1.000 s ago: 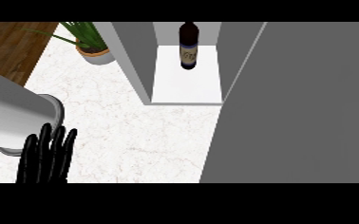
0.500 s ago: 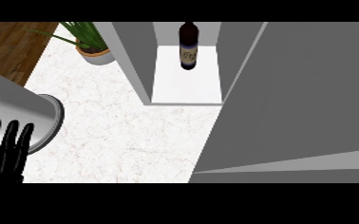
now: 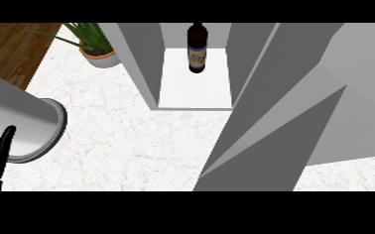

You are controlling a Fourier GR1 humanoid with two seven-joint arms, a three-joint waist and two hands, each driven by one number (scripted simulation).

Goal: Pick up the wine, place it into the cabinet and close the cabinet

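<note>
Wine bottle [image 3: 196,47] stands upright inside the cabinet [image 3: 195,91] at 12 o'clock, door [image 3: 278,124] at 3 o'clock not shut, left hand [image 3: 6,141] barely visible at 9 o'clock, fingers untellable, right unseen; risk: a hard door swing could topple the bottle.

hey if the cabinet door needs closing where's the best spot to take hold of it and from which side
Probably its free outer edge. The cabinet door stands swung open at the right of the cabinet, a flat grey panel with no handle showing, so pushing its outer face from the right looks better than gripping. The wine bottle already stands upright inside, clear of the door's path.
</note>
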